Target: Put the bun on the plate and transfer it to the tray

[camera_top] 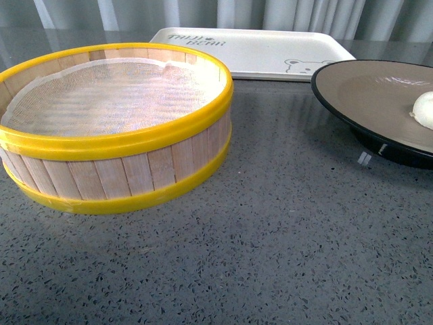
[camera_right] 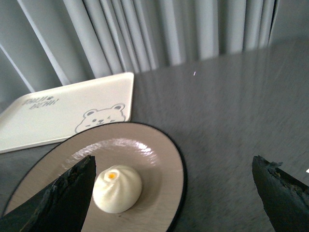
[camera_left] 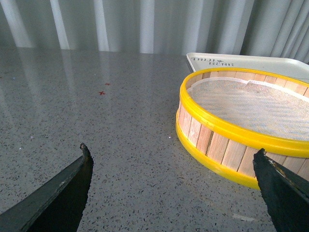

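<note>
The bun (camera_right: pixel 117 189) is cream-white with a pleated top and a small yellow dot. It sits on the taupe plate with a black rim (camera_right: pixel 154 169). In the front view the plate (camera_top: pixel 358 88) is at the right edge and the bun (camera_top: pixel 425 108) is cut off by the frame. The cream tray with a bear face (camera_top: pixel 270 51) lies at the back, also in the right wrist view (camera_right: pixel 58 116). My right gripper (camera_right: pixel 174 162) is open above the plate's edge, the bun beside one finger. My left gripper (camera_left: pixel 171 152) is open and empty over the counter.
A round wooden steamer basket with yellow rims (camera_top: pixel 115 145) stands at the left, a white cloth inside and no bun in it. It also shows in the left wrist view (camera_left: pixel 241 140), close to one finger. The grey speckled counter (camera_top: pixel 270 257) runs to grey curtains behind.
</note>
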You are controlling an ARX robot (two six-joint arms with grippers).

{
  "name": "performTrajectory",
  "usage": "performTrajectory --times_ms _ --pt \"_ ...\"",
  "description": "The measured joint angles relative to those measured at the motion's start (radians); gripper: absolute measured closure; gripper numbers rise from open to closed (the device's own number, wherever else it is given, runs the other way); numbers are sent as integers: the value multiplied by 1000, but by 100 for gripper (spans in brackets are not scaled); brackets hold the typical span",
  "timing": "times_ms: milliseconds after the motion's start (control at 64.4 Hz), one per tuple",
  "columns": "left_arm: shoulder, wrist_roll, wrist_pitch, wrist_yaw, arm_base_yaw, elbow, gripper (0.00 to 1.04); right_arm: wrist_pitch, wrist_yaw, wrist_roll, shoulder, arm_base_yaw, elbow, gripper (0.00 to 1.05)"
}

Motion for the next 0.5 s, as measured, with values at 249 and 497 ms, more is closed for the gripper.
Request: performTrajectory --times_ms 249,497 --pt "0 0 0 0 0 0 7 -90 -176 474 152 -28 71 9" --pt "0 0 0 0 0 0 7 -109 -258 700 196 -29 67 9"
